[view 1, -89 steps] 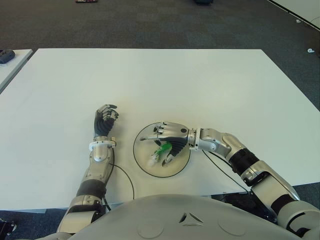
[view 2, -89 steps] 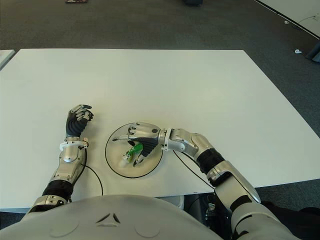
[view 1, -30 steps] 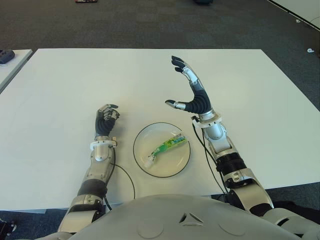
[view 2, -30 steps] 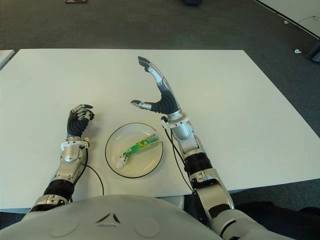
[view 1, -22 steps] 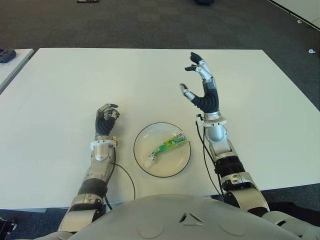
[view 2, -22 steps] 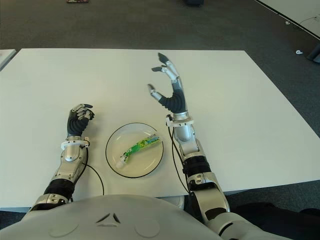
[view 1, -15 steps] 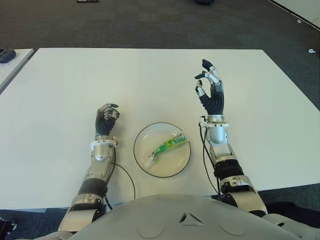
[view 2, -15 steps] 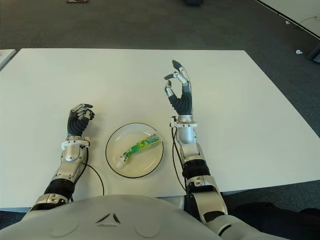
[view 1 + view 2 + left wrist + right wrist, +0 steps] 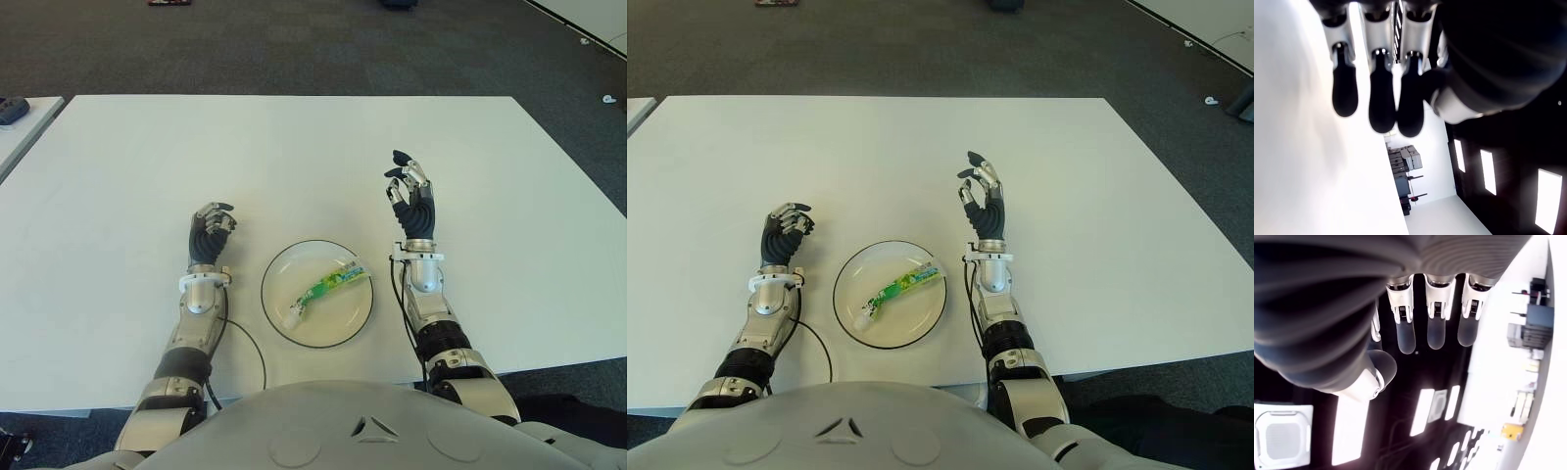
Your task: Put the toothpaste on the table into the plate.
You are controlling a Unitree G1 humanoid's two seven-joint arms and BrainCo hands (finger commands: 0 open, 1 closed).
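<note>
While my right hand (image 9: pixel 412 199) stands raised beside the plate (image 9: pixel 284 266), the toothpaste (image 9: pixel 322 290) lies inside it.

My right hand is upright to the right of the plate, fingers (image 9: pixel 1435 330) loosely bent and apart, with nothing between them and nothing touching the tube. My left hand (image 9: pixel 209 231) shows to the left of the plate, fingers (image 9: pixel 1382 105) curled in and empty. Between the two hands the round plate sits on the white table (image 9: pixel 294 157), near its front edge. The green and white toothpaste rests on it at a slant, its white cap toward my left hand and its flat end toward my right. A thin black cable (image 9: pixel 247 343) curves across the table by my left forearm.
</note>
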